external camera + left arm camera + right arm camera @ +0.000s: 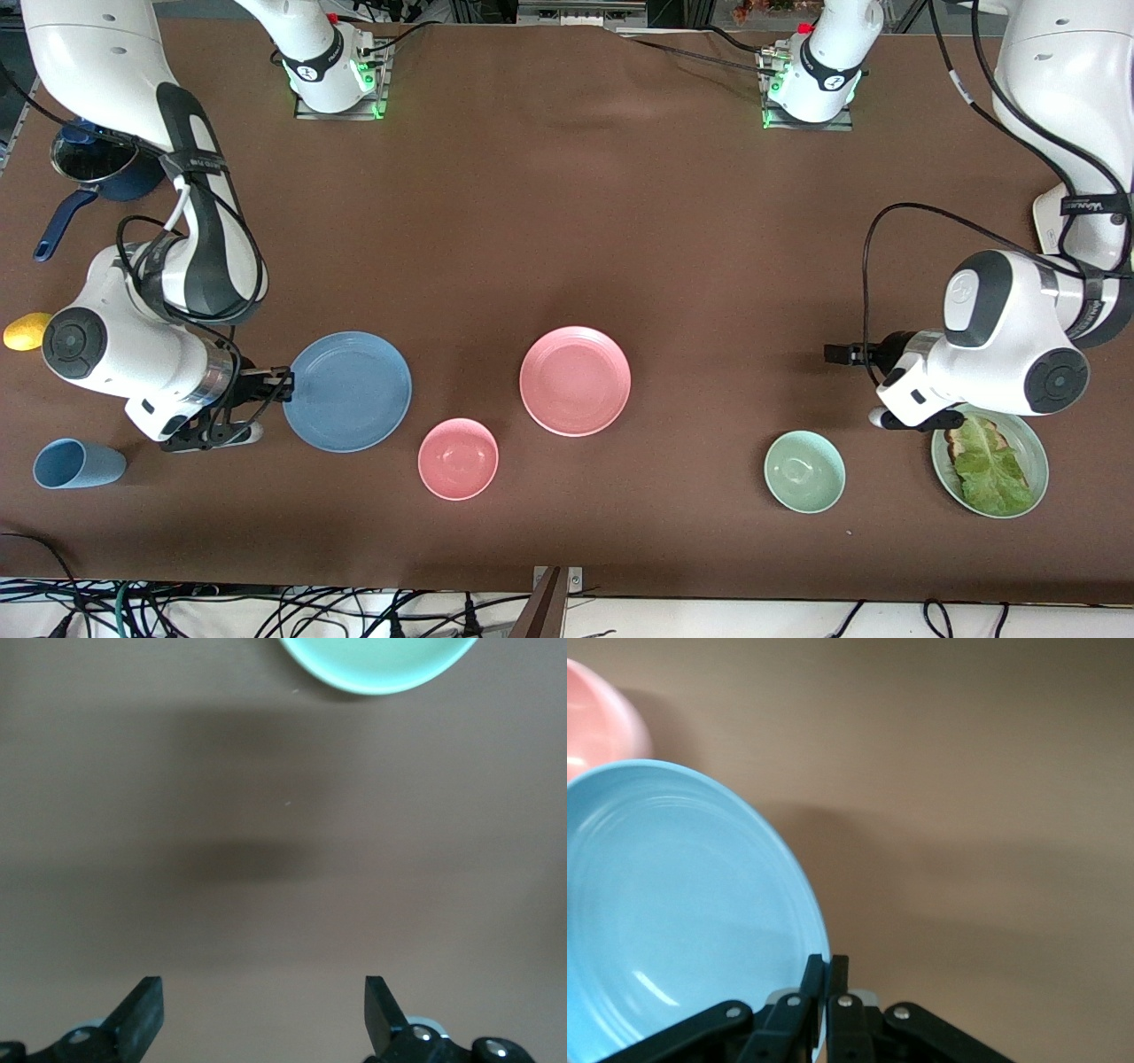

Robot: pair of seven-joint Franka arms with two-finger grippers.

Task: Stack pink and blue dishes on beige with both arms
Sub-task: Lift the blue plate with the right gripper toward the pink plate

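The mid-blue plate [347, 391] lies toward the right arm's end of the table. My right gripper [285, 384] is shut on its rim at the edge closest to that arm. The right wrist view shows the fingers [816, 973] pinching the blue plate's [682, 912] rim. The pale pink plate [575, 381] rests flat near the table's middle. My left gripper [842, 354] stands open and holds nothing, well above bare table beside the mint-green bowl [804, 471]; its wrist view shows the open gripper [264, 1010] and that bowl [376, 660]. No beige plate is in view.
A small pink bowl [458, 458] sits nearer the camera between the two plates. A green plate with toast and lettuce [1028, 443] lies under the left arm's wrist. A blue cup [78, 463], a lemon [27, 330] and a dark blue pot [97, 164] stand at the right arm's end.
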